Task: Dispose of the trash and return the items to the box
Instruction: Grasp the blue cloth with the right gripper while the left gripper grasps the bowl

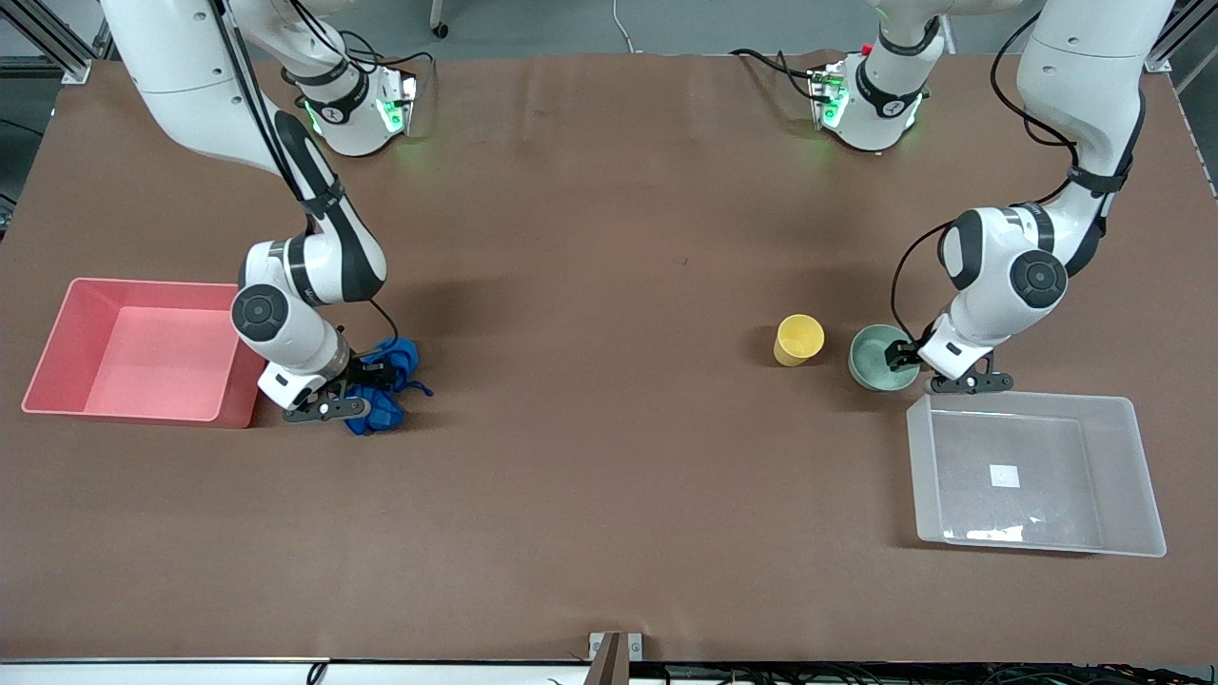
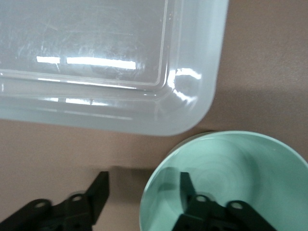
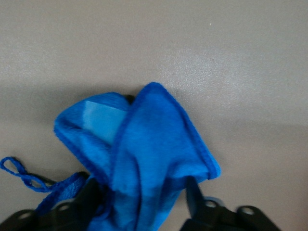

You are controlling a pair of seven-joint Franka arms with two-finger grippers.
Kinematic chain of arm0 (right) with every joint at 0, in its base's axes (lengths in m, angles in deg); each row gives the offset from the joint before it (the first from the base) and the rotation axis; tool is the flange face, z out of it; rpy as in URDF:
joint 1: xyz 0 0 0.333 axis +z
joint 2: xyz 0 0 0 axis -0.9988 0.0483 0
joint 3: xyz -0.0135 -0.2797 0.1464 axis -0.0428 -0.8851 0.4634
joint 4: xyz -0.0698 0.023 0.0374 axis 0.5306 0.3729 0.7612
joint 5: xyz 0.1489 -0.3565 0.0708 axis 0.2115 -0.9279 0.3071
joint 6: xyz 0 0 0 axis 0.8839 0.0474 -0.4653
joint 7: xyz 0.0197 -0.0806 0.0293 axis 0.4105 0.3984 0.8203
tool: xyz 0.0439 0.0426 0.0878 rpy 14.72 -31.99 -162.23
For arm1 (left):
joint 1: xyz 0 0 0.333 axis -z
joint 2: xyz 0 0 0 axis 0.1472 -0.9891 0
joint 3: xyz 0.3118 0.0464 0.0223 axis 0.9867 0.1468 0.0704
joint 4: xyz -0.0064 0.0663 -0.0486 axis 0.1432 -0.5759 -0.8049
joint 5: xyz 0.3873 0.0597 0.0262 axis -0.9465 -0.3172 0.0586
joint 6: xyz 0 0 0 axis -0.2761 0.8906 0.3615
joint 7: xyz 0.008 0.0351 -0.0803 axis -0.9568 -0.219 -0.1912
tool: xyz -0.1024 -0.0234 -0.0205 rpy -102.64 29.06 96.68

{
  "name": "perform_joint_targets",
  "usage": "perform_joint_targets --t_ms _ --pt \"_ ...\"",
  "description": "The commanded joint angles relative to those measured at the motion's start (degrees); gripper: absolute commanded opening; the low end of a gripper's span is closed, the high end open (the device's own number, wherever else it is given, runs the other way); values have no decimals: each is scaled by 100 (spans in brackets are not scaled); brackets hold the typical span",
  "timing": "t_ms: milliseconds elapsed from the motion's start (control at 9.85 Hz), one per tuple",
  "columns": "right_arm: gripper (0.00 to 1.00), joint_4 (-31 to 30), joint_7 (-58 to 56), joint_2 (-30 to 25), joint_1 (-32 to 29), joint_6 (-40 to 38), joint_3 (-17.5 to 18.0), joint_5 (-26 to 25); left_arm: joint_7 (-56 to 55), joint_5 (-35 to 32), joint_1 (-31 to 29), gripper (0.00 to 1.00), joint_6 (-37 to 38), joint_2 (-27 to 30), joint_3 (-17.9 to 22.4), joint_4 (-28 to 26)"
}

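The blue cloth rag point(image 1: 392, 379) lies bunched on the table beside the pink bin. My right gripper point(image 1: 371, 388) is low on it, open, one finger on each side of the cloth point(image 3: 149, 144); its string end point(image 3: 24, 175) trails aside. The mint-green bowl point(image 1: 875, 359) stands beside the clear plastic tub point(image 1: 1037, 403). My left gripper point(image 1: 896, 357) is open astride the bowl's rim, one finger inside the bowl point(image 2: 231, 173) and one outside it. The tub's corner point(image 2: 120, 113) shows close by. The yellow cup point(image 1: 797, 340) stands upright beside the bowl, toward the right arm's end.
The pink bin point(image 1: 143, 285) stands open at the right arm's end of the table. The clear tub holds only its white label point(image 1: 1004, 476). A brown mat covers the table.
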Motion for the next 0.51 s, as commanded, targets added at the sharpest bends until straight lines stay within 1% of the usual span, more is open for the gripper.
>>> perform_joint_targets --t_ms 0,203,305,406 --pt "0 -60 151 -56 -59 54 44 18 108 38 11 0 -44 -141 -28 47" --pt "0 98 134 -65 -50 -155 53 9 74 47 29 0 -27 -133 -55 39" --pt "0 325 152 -152 -68 -766 53 18 56 38 29 0 60 -2 -64 12" --pt "0 641 222 -474 -103 -1564 36 18 126 47 12 0 453 365 -64 21"
